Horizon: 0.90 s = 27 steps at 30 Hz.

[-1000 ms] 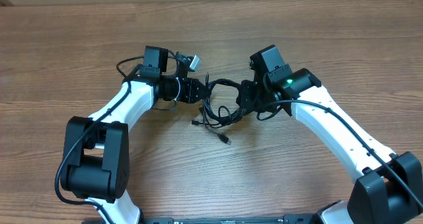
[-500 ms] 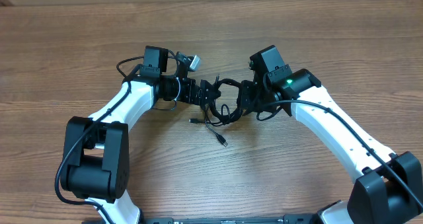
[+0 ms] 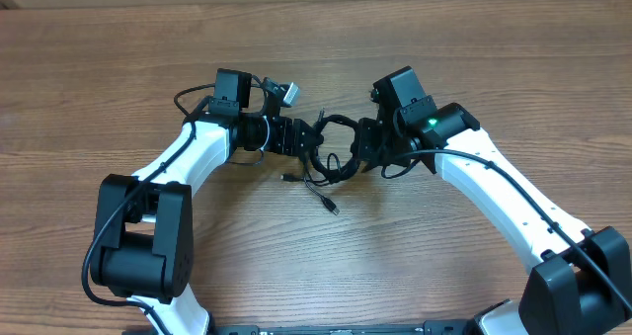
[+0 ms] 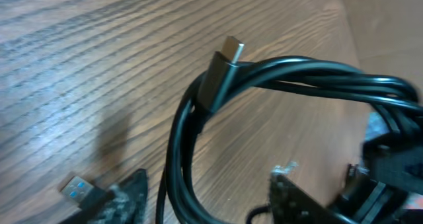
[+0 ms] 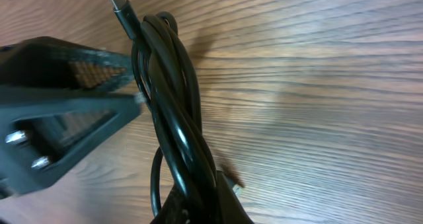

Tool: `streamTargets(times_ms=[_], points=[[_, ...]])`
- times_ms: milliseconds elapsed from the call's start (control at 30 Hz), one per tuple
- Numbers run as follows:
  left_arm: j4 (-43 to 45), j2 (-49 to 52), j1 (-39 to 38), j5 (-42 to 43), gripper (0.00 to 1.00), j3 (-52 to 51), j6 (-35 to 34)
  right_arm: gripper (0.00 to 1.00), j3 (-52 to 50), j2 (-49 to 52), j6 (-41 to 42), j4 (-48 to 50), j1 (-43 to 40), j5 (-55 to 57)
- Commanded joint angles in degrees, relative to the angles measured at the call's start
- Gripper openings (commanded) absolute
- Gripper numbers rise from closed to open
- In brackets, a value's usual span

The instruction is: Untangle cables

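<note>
Cables (image 3: 331, 157) hang above mid-counter (image 3: 109, 68), one knotted bunch betw. the 2 arms. R jaws are clamped on the bunch; the strands run straight into them in the right wrist view. L jaws stand apart, astride a few strands, not pinching.

Handling, I'd guess: v. light, limp, smooth jacket so prob. slippery. Not fragile, but plugs will snag in loops. Best hold looks like just behind a plug, e.g. the silver-tipped plug (image 4: 228, 52), then draw that cord out, not mid-bunch.

Count: 1 bunch, approx. 3–4 strands side by side, but no. of separate cords I can't tell. 2 loose tails hanging above the wood: one tail (image 3: 287, 179), another tail (image 3: 334, 209). Also 1 blue-tongued plug (image 4: 76, 184).
</note>
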Motion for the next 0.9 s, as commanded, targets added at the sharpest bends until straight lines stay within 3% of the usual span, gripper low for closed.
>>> streamTargets(times_ms=[0, 100, 167, 200, 233, 400, 633, 867], points=[[-0.17, -0.59, 0.0, -5.51, 0.49, 0.57, -2.49, 0.04, -0.11, -0.02, 0.02, 0.92, 0.26, -4.09], [-0.42, -0.63, 0.96, -8.68, 0.43, 0.57, -4.39, 0.04, -0.11, -0.02, -0.02, 0.42, 0.26, -4.04], [-0.61, -0.63, 2.25, -8.57, 0.28, 0.57, -5.09, 0.04, -0.11, -0.02, -0.02, -0.17, 0.26, -4.04], [-0.76, -0.63, 3.04, -8.33, 0.07, 0.57, -5.95, 0.04, -0.15, -0.02, -0.02, -0.35, 0.26, -4.07], [-0.83, -0.63, 3.74, -7.82, 0.04, 0.57, -6.4, 0.04, -0.15, -0.02, -0.04, -0.42, 0.26, -4.04], [-0.98, -0.63, 7.48, 0.17, 0.04, 0.57, -6.58, 0.04, -0.15, -0.02, -0.74, -0.57, 0.42, -4.09], [-0.59, -0.63, 8.24, 2.91, 0.04, 0.57, -5.51, 0.04, -0.15, -0.02, -3.52, -1.84, 3.32, -2.38], [-0.59, -0.63, 8.28, 2.54, 0.17, 0.57, -4.04, 0.04, -0.15, -0.02, -4.2, -1.79, 5.05, 0.02]])
